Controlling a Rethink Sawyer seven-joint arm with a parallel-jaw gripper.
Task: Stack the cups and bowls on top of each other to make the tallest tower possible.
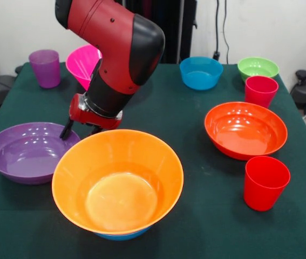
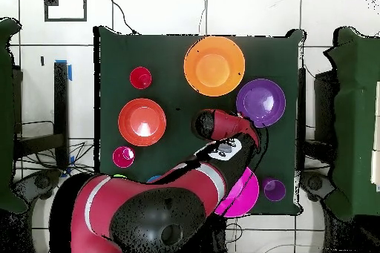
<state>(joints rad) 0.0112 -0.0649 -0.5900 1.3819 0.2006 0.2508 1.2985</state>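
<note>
My claw [image 1: 81, 129] hangs between the purple bowl [image 1: 27, 151] and the orange bowl [image 1: 117, 182], which sits on a blue bowl [image 1: 119, 235], grip state I can't tell; I'd lift the purple by its near rim, keeping level.

A dark green tablecloth [image 1: 196, 108] covers the table. Behind it stands a pale wall [image 1: 271, 27] with black cables [image 1: 220, 27] hanging down. Seen from overhead, the floor [image 2: 326, 12] is white tile with dark seams, and a strip of blue tape [image 2: 70, 68] lies beside the table
</note>
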